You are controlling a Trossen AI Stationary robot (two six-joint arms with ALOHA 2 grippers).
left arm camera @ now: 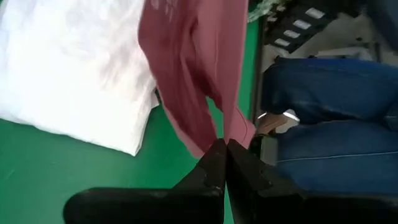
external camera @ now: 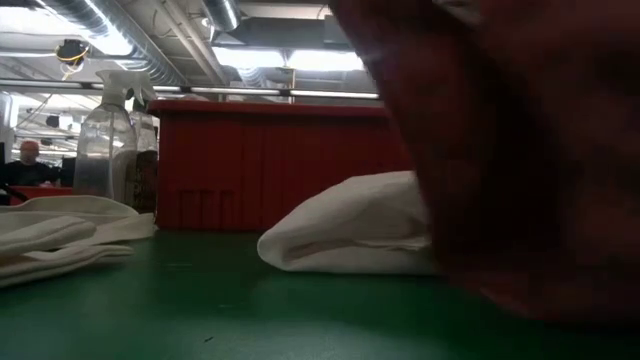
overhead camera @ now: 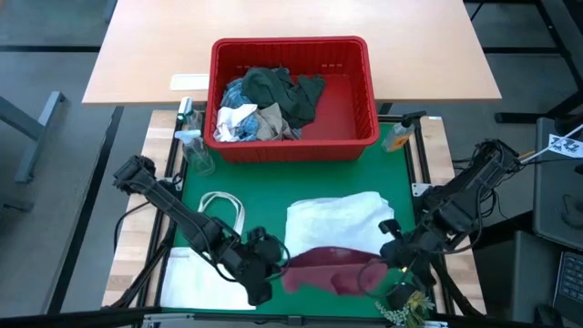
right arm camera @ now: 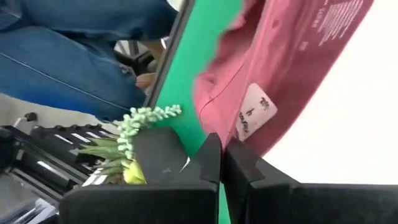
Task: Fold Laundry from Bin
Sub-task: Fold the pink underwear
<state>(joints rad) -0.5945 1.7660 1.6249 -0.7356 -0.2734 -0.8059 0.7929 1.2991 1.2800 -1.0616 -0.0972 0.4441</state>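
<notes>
A maroon garment (overhead camera: pixel 332 269) hangs stretched between my two grippers over the near edge of the green mat (overhead camera: pixel 264 196). My left gripper (overhead camera: pixel 273 266) is shut on its left end and my right gripper (overhead camera: pixel 390 264) on its right end. In the low view the maroon garment (external camera: pixel 520 150) fills the right side as a blur. Behind it a folded white garment (overhead camera: pixel 339 223) lies flat on the mat. The red bin (overhead camera: pixel 351 105) stands at the far edge, with dark green, white and blue laundry (overhead camera: pixel 264 105) heaped in its left half. My left gripper pinches a bunched corner of the maroon garment (left arm camera: pixel 214 132) between its two fingers, slanting down from the table's left. The cloth runs away from the fingertips in loose folds. My right gripper pinches the garment's edge (right arm camera: pixel 239 144) just below a white label (right arm camera: pixel 255 112), slanting down from the right. Whether the hanging cloth's lower edge meets the mat, I cannot tell.
A flat white tote bag (overhead camera: pixel 205 260) with handles lies on the mat's left side. A clear spray bottle (overhead camera: pixel 189 137) stands left of the bin and an orange bottle (overhead camera: pixel 398 137) right of it. A small plant (overhead camera: pixel 407 305) sits at the near right corner. A person in jeans (left arm camera: pixel 323 118) is at the near edge.
</notes>
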